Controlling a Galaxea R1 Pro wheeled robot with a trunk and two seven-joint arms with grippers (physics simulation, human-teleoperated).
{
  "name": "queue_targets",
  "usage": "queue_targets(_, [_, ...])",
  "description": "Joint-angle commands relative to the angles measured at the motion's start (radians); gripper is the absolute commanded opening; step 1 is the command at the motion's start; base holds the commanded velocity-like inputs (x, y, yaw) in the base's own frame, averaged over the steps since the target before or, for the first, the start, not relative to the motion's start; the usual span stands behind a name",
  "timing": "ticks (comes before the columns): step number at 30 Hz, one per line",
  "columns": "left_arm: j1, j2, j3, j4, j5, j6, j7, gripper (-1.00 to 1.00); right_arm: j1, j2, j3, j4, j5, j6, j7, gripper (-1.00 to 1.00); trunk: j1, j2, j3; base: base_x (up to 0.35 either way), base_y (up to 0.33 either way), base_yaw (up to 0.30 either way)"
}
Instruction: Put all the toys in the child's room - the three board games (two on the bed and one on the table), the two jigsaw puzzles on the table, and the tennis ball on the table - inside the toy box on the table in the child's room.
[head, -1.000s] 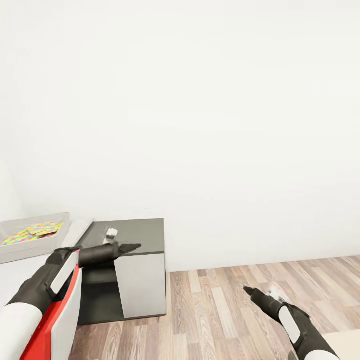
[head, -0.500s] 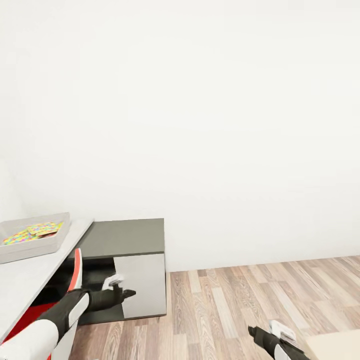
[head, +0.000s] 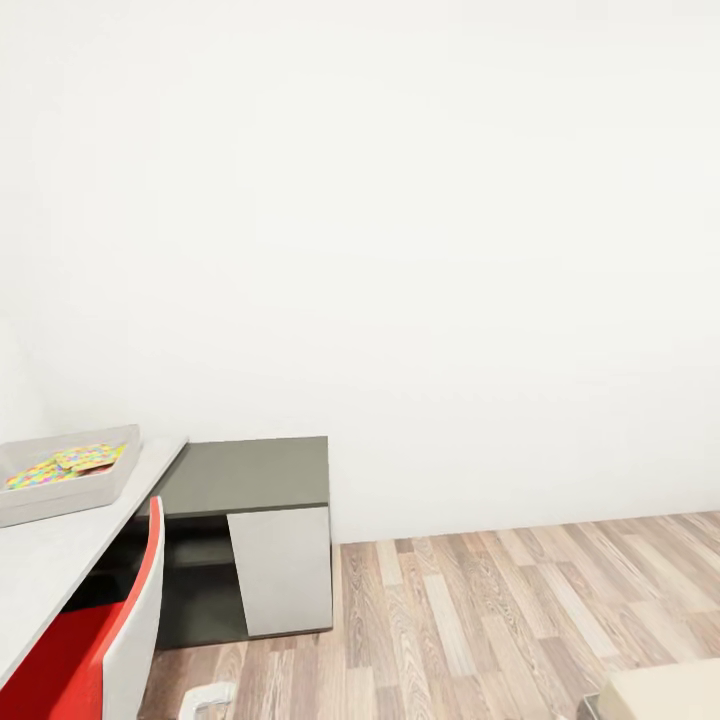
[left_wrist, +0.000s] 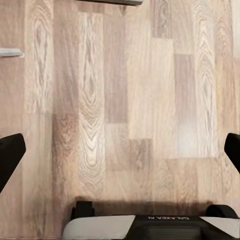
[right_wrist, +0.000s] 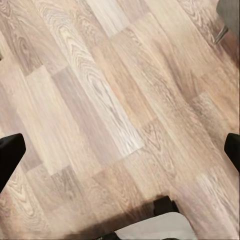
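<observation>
A: L end effector (left_wrist: 120, 150) status?

B: Fingers spread wide, one black fingertip (left_wrist: 10, 155) at each edge of the L wrist cam, nothing between. Looks straight at the wood-plank floor (left_wrist: 125, 100). Robot's own housing at the cam's near edge.

A: R side?

B: Same. R end effector (right_wrist: 120, 152) spread apart, empty, fingertip (right_wrist: 9, 152) at each frame edge, floor planks running diagonal beneath it. A thin metal leg (right_wrist: 221, 34) pokes in at one corner, can't tell what it belongs to.

A: Task items?

B: Head cam: toy box (head: 70, 497) sits on the pale worktop (head: 60, 560) far left, near the wall. Jigsaw puzzles (head: 65, 465) lie flat inside it, multicolour pattern visible; can't tell if one or two. Worktop joins the lower dark grey cabinet (head: 250, 475) w/ white door (head: 280, 570), door appears ajar. Red chair (head: 90, 640) tucked under the worktop edge, bottom left. Beige corner of the bed (head: 665, 695) at bottom right. Small white piece by the chair is part of the robot's own L end effector. Rest is plain white wall (head: 400, 250).
</observation>
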Motion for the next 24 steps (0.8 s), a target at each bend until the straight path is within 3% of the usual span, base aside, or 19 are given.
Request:
queue_targets(1, [0.01, 0.001, -0.007, -0.001, 0.01, 0.0, 0.0, 1.0, 0.009, 0.0, 0.001, -0.001, -0.01, 0.004, 0.003, 1.0, 0.0, -0.001, -0.001, 0.0, 0.0, 0.0])
queue_targets(6, [0.086, 0.001, -0.008, 0.0, 0.007, -0.029, 0.046, 1.0, 0.055, 0.003, 0.003, 0.002, 0.029, -0.001, 0.002, 1.0, 0.0, -0.001, -0.008, 0.0, 0.0, -0.019])
queue_targets(10, [0.14, 0.001, -0.008, 0.0, 0.005, -0.096, 0.093, 1.0, 0.079, 0.006, 0.002, 0.03, 0.1, -0.02, -0.002, 1.0, 0.0, -0.001, -0.015, 0.0, 0.0, -0.074])
queue_targets(11, [0.191, 0.001, -0.008, 0.001, 0.004, -0.144, 0.111, 1.0, 0.086, 0.004, 0.001, 0.077, 0.133, -0.052, -0.029, 1.0, 0.0, -0.001, -0.016, 0.0, 0.0, -0.131])
queue_targets(24, [0.231, -0.001, -0.005, 0.022, 0.007, -0.157, 0.116, 1.0, 0.087, 0.013, 0.003, 0.103, 0.146, -0.061, -0.059, 1.0, 0.0, -0.001, -0.027, 0.0, 0.0, -0.08])
